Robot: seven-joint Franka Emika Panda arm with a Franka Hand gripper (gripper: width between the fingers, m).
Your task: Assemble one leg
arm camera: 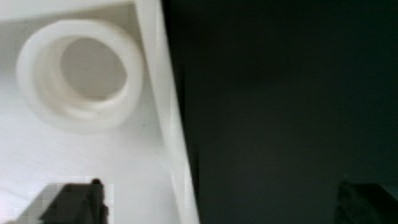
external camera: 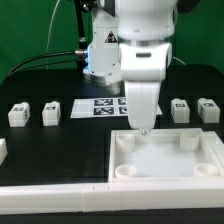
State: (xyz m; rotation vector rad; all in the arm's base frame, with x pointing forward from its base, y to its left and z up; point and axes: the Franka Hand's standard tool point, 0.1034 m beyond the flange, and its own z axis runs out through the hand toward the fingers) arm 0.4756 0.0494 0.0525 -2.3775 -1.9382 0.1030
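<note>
Several legs, small white blocks with black-and-white tags, stand on the black table: two at the exterior view's left (external camera: 17, 114) (external camera: 51, 112) and two at the right (external camera: 180, 108) (external camera: 207, 108). The large white tray (external camera: 165, 165) with round corner sockets lies in front. My gripper (external camera: 145, 128) points down over the tray's back edge, away from every leg. In the wrist view the gripper (arm camera: 221, 205) is open and empty. One finger (arm camera: 71, 202) is over the tray (arm camera: 107, 160) near a round socket (arm camera: 80, 75), and the other finger (arm camera: 370, 200) is over the black table. No leg shows in the wrist view.
The marker board (external camera: 105, 106) lies flat on the table behind the tray, between the two pairs of legs. A low white rail (external camera: 60, 198) runs along the front edge. A white piece (external camera: 2, 150) shows at the exterior view's far left.
</note>
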